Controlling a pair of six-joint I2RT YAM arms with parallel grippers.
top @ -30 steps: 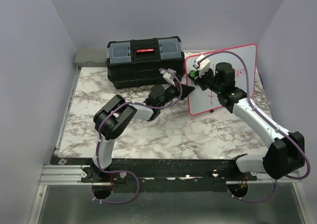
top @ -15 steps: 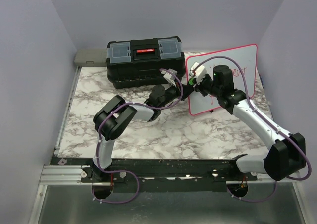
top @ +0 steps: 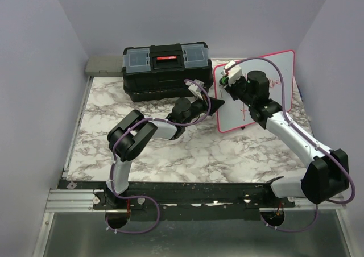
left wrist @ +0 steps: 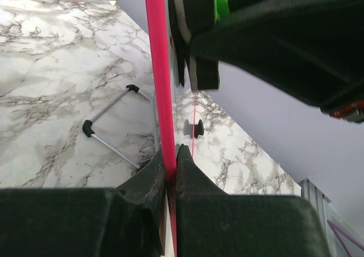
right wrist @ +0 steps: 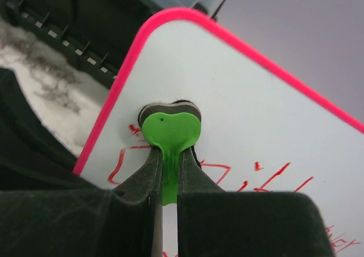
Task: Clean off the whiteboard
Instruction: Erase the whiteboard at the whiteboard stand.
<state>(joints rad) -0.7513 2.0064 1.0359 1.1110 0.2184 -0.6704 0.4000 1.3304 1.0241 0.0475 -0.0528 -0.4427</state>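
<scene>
The right gripper [top: 227, 78] is still at the whiteboard's top-left corner, the corner nearest the black toolbox [top: 166, 69]. In front of the toolbox's right end, the left gripper [top: 218, 104] is clamped on the board's pink rim [left wrist: 159, 69]. The right gripper pinches a green heart-shaped eraser [right wrist: 170, 129], pressed against the board beside red handwriting [right wrist: 274, 177]. The board stands propped upright, just right of the toolbox.
</scene>
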